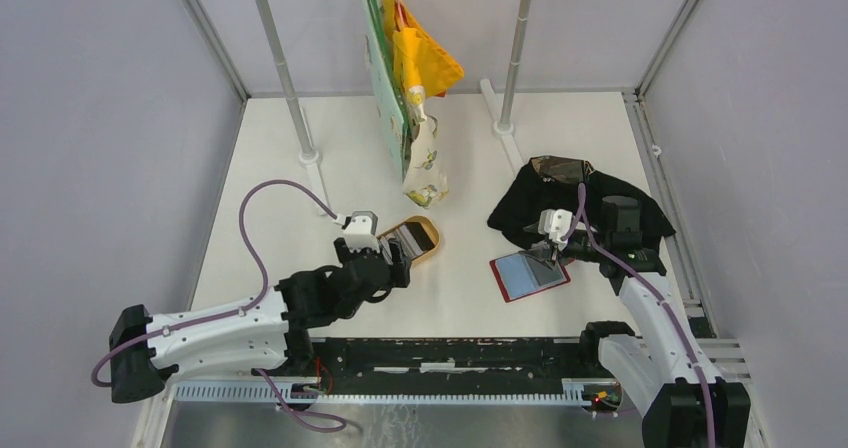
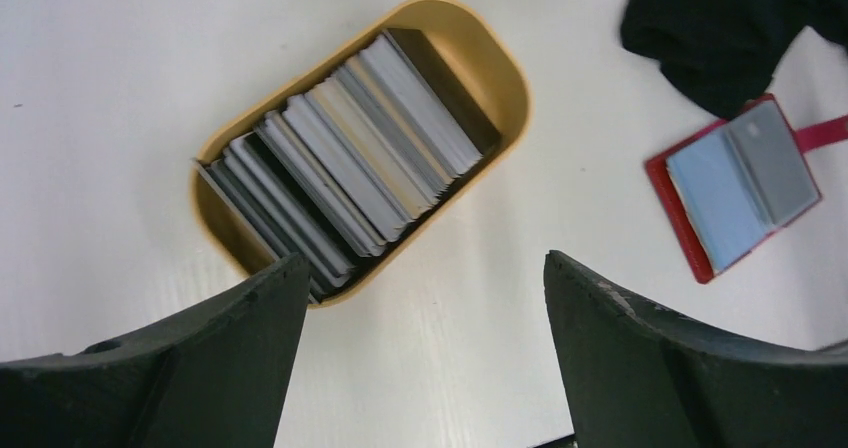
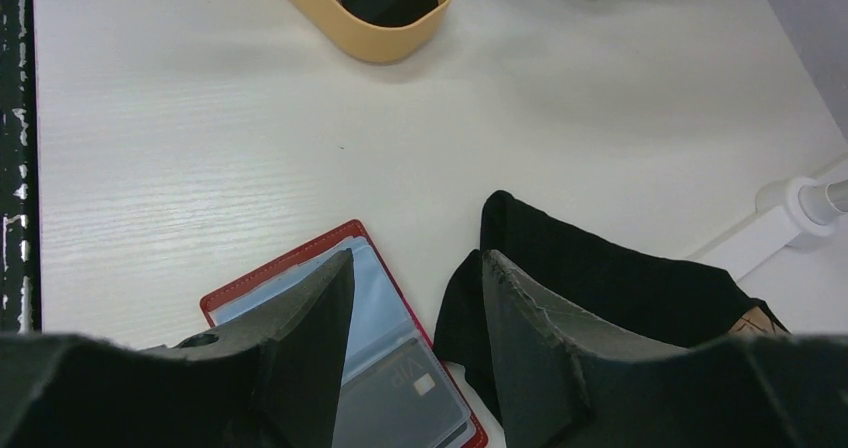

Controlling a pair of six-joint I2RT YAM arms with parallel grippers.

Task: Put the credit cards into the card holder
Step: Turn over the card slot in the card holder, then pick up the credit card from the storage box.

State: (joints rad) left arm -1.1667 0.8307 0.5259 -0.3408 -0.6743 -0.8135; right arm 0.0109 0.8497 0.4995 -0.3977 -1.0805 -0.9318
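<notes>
Guessing the left gripper (image 2: 425, 268) — jaws spread, empty — snags several tight-packed credit cards (image 2: 340, 168) at once; right gripper (image 3: 418, 263) parted too.

Arms (image 1: 215, 328): white shells, black joints. Purple cables (image 1: 275, 181) behind left tool (image 1: 396, 256), right tool (image 1: 549, 256). Fingers (image 2: 230, 358) matte black.

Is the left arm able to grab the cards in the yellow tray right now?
Probably yes. The left gripper hangs open close above the cards standing in the tray, and nothing lies between them.
</notes>
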